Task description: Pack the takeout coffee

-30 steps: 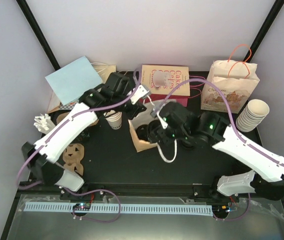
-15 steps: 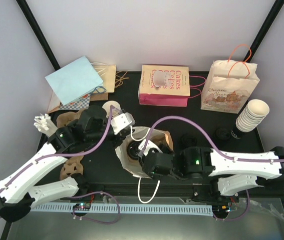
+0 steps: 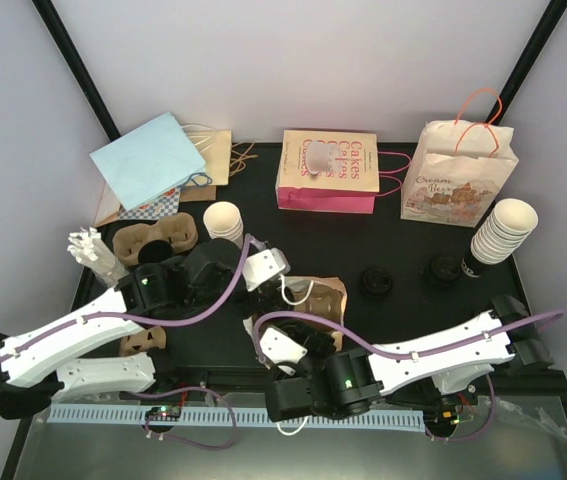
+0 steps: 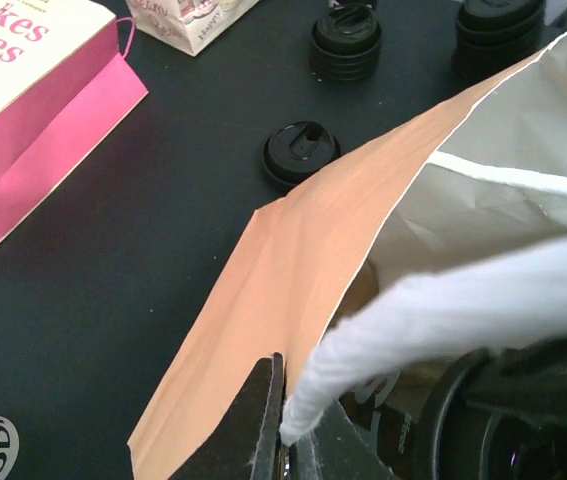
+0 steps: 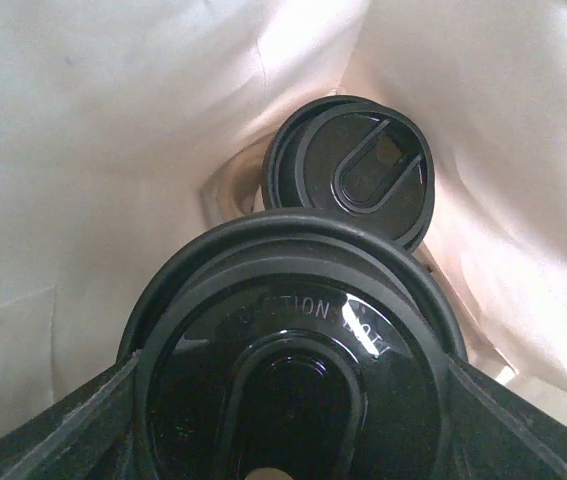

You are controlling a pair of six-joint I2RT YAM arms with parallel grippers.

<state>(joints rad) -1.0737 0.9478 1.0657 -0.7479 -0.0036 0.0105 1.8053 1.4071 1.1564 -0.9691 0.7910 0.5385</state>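
Packing looks nearly done: left fingers (image 4: 259, 425) clamp the white handle (image 4: 443, 300) of the paper bag (image 4: 283, 250), while right fingers (image 5: 68, 435) grip the lidded coffee cup (image 5: 293, 345) inside it, near a second lidded cup (image 5: 358, 175), not yet released.

Pale lilac walls (image 3: 293, 60); 2 black slanted posts (image 3: 75, 62); black tabletop (image 3: 403, 250); even light.

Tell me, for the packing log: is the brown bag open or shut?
Open. The left gripper pinches the bag's handle, holding the mouth apart; inside, two lids show.
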